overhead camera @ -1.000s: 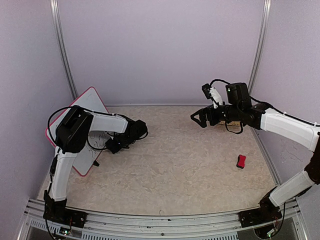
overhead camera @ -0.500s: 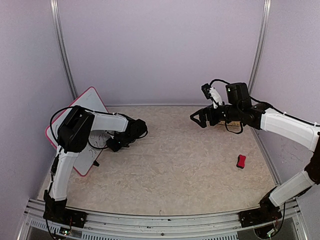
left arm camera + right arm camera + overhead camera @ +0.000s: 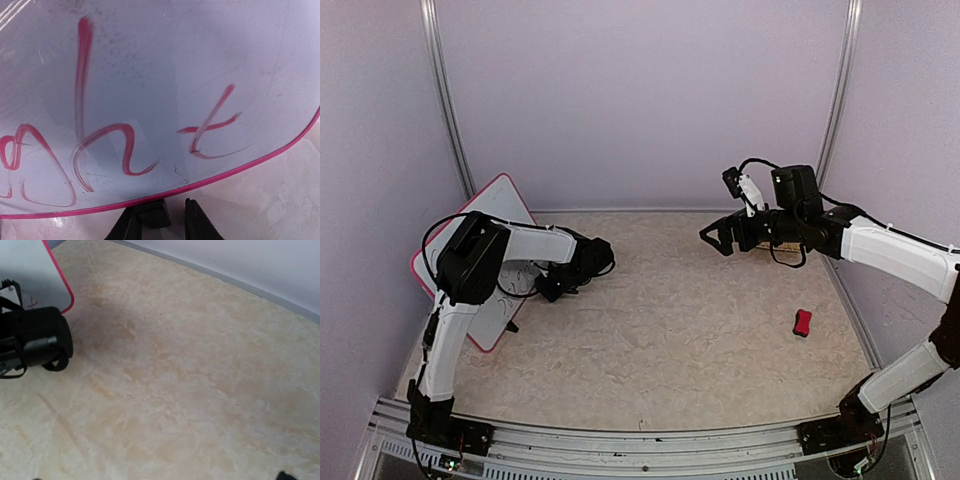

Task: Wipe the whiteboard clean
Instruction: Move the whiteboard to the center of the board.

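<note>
The whiteboard [image 3: 500, 205] with a pink-red frame leans tilted at the far left, red marker scrawl across its face [image 3: 160, 75]; one corner of it [image 3: 30, 270] shows in the right wrist view. My left gripper [image 3: 542, 290] sits low at the board's lower edge. Its jaws [image 3: 157, 210] stand narrowly open around a small black foot [image 3: 155, 220] under the frame, the left finger against the foot and a gap left at the right finger. My right gripper [image 3: 712, 238] hovers wide open above the table's far right part, holding nothing.
A small red block [image 3: 802, 322] lies on the beige table near the right edge. Purple walls and metal posts close in the left, back and right sides. The left arm's black wrist [image 3: 35, 342] shows in the right wrist view.
My left gripper's jaws have narrowed around the board's black foot and the wrist has edged slightly towards the board. The right arm has not moved.
</note>
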You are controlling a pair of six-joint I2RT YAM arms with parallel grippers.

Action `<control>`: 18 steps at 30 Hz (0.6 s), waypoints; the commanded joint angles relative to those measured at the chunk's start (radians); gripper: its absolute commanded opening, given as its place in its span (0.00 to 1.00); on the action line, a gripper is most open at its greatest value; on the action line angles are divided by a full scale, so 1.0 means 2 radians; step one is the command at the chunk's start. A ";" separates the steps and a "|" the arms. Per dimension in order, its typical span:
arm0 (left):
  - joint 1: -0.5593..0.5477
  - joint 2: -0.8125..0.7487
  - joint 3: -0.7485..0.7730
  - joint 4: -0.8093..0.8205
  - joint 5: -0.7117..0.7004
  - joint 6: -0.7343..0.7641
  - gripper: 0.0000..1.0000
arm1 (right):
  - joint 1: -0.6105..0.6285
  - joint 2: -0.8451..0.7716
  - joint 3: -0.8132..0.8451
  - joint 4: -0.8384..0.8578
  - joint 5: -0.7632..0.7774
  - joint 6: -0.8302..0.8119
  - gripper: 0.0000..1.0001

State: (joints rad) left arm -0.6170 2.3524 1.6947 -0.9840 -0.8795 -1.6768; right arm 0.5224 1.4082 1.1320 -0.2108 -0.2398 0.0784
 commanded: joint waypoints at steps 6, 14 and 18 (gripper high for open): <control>0.000 0.017 0.007 0.004 0.016 0.017 0.27 | 0.003 0.002 0.009 0.014 -0.004 0.002 1.00; -0.009 0.021 0.008 0.006 0.016 0.024 0.16 | 0.003 0.005 0.011 0.014 -0.005 0.004 1.00; -0.011 0.022 0.008 0.007 0.019 0.028 0.13 | 0.003 0.004 0.013 0.013 -0.005 0.004 1.00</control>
State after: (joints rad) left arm -0.6231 2.3550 1.6955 -0.9833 -0.8837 -1.6554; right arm 0.5224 1.4090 1.1320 -0.2039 -0.2428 0.0792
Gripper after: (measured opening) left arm 0.155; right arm 0.997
